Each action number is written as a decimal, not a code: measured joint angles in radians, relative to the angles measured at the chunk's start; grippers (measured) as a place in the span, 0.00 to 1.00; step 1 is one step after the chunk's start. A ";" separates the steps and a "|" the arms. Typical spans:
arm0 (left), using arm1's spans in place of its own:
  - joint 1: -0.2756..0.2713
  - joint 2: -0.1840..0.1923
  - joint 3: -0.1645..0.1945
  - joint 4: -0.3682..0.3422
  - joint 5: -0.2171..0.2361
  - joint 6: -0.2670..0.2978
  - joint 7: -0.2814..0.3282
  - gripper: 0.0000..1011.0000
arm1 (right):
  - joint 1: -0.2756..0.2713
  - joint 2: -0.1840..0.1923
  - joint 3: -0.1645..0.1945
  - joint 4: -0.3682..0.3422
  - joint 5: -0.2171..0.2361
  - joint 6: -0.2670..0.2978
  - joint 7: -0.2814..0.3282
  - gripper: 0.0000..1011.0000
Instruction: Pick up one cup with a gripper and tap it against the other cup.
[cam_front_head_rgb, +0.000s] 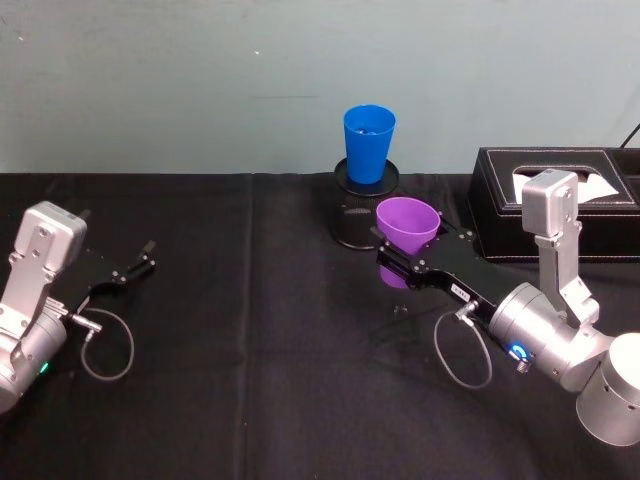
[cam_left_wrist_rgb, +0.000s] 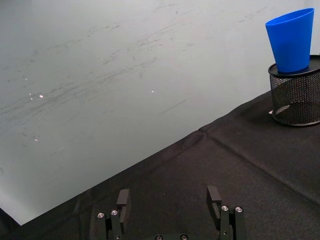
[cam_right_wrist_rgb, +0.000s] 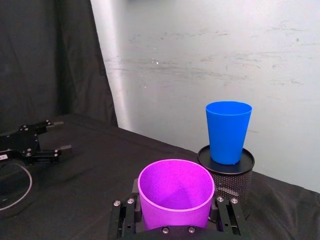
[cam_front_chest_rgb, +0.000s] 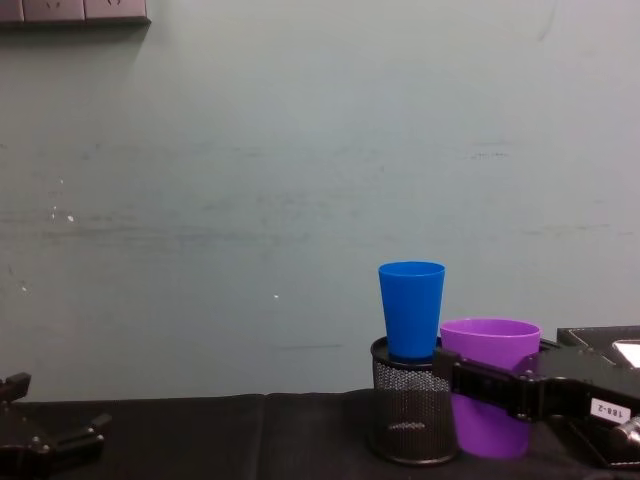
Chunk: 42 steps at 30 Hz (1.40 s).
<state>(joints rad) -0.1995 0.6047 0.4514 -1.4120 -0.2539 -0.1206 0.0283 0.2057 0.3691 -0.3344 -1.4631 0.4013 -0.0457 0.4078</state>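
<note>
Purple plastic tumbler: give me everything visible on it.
Plain purple plastic tumbler, tapered, smooth, open mouth up, empty inside. It is upright, clamped between the fingers of the right gripper, close beside the black mesh holder carrying the blue plastic cup, lower than that cup. Whether it rests on the black cloth or hangs just above is unclear.

right hand (cam_front_head_rgb: 405, 258) closed, reaching forward | left hand (cam_front_head_rgb: 143, 257) open, parked

I get soft, even light on the pale wall (cam_front_chest_rgb: 300, 150); shadows are faint. The black cloth (cam_front_head_rgb: 250, 350) reads dim and swallows detail. My right wrist view has a brighter band down the wall at eleven o'clock. The purple cup (cam_right_wrist_rgb: 175, 192) is evenly lit inside.
</note>
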 joint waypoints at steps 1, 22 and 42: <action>0.000 0.000 0.000 0.000 0.000 0.000 0.000 0.99 | 0.000 0.000 0.000 0.000 0.000 0.000 0.000 0.72; 0.000 0.000 0.000 0.000 0.000 0.000 0.000 0.99 | 0.000 0.000 0.000 0.000 0.000 0.000 0.000 0.72; 0.000 0.000 0.000 0.000 0.000 0.000 0.000 0.99 | 0.000 0.000 0.000 0.000 0.000 0.000 0.000 0.72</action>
<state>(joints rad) -0.1995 0.6047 0.4514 -1.4120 -0.2539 -0.1206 0.0283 0.2057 0.3691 -0.3344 -1.4630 0.4013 -0.0457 0.4078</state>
